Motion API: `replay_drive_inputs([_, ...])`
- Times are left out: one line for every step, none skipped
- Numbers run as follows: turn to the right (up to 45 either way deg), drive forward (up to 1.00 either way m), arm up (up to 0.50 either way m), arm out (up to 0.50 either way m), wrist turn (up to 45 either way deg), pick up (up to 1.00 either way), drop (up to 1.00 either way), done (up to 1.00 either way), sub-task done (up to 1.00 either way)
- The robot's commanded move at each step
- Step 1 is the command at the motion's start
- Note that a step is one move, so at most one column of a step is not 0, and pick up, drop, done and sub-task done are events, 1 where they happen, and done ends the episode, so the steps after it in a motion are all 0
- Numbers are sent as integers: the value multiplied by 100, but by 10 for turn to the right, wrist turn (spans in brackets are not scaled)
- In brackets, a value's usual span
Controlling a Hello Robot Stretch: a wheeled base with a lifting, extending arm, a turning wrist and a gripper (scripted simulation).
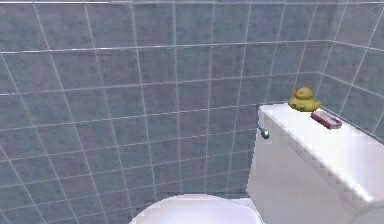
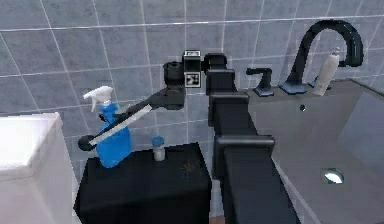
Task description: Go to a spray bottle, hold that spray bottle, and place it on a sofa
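Spray bottle (image 2: 117, 148) grasp judged in hand.
The bottle is seen at the gripper's (image 2: 85, 142) fingers (image 2: 140, 107), on a dark cabinet (image 2: 150, 185); finger state and hold cannot be told; a clean lift is called for.

Pretty clearly a home bathroom: blue-grey tiled walls (image 1: 120, 90) all round, a white toilet (image 1: 195, 212) with its tank (image 1: 300, 165) against the tiles, what looks like a little yellow duck (image 1: 304, 99) on the tank lid, and a grey sink (image 2: 310, 130) with a dark curved tap (image 2: 302, 62).
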Motion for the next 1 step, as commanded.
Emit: replay_drive_inputs([0,0,0,0,-420,0,0,0,0])
